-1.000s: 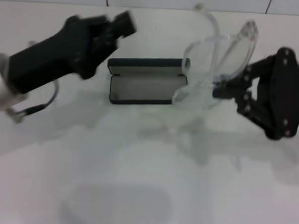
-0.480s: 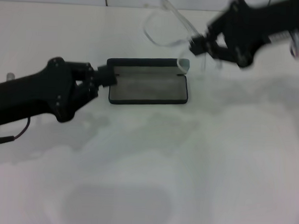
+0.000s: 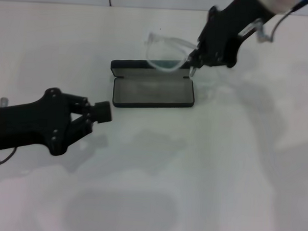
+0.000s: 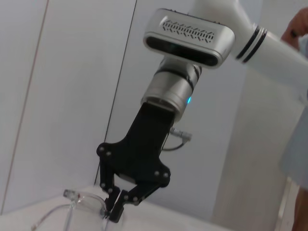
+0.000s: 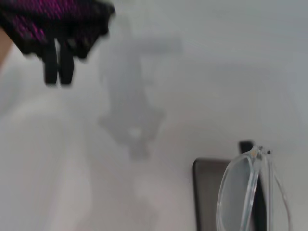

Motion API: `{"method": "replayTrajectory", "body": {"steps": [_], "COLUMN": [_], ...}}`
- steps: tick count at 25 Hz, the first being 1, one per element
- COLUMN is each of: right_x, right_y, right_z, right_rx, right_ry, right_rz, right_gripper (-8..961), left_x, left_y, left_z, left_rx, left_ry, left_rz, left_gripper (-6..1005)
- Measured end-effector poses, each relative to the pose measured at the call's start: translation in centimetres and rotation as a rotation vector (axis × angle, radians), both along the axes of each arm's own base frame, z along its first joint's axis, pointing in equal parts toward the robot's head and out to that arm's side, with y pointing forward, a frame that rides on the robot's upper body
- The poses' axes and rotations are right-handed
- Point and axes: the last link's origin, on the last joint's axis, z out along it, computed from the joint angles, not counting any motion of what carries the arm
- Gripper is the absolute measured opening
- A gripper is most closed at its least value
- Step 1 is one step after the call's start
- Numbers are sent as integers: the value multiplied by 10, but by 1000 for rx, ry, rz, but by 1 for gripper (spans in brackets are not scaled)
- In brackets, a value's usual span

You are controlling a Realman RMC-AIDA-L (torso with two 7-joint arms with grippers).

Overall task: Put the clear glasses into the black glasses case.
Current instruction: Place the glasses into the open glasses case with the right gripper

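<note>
We are holding the clear glasses [image 3: 166, 53] in our right gripper [image 3: 193, 63], which is clenched on their bridge, just above the far right corner of the black glasses case [image 3: 152, 91]. The glasses are hanging in the air over the raised lid at the case's far edge, one lens stretching leftward from the gripper, with the lens facing the near side. The case is lying open on the white table [image 3: 218, 164], its grey lining showing, at the far middle of the scene.

Our left gripper [image 3: 104, 112] is hovering high over the table at the near left of the case, apart from it, with its fingers pressed together on nothing. In the left wrist view we are seeing the right gripper [image 4: 114, 211] pinching the glasses [image 4: 77, 204] from above. In the right wrist view the glasses [image 5: 245, 192] are sitting over the case [image 5: 207, 192], with the left gripper [image 5: 58, 67] farther off.
</note>
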Motion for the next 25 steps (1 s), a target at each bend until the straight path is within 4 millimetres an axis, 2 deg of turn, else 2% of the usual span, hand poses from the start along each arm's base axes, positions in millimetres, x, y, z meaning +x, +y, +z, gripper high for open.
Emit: {"method": "replayTrajectory", "body": {"steps": [5,13,20,25], "right_x": [-2,0,14,17], "right_y": [-3,-1,2,2], "right_z": [-29,-48,-69,-74], "right_rx": [-12,12,37,53], "right_ry": [-83,-107,-106,-113], "right_rz": [62,113,130,143], "right_gripper": [65,67,69,71], "left_x": [-11,-11,-10,-8], "left_y": [-1,-1,0,2], "left_z": [6,6,4,3], "left_rx": [31,36,36,36], "left_ry": [30,30,25,22], "left_rz": [42,40,42,36], "left_gripper": [58,63,69,72]}}
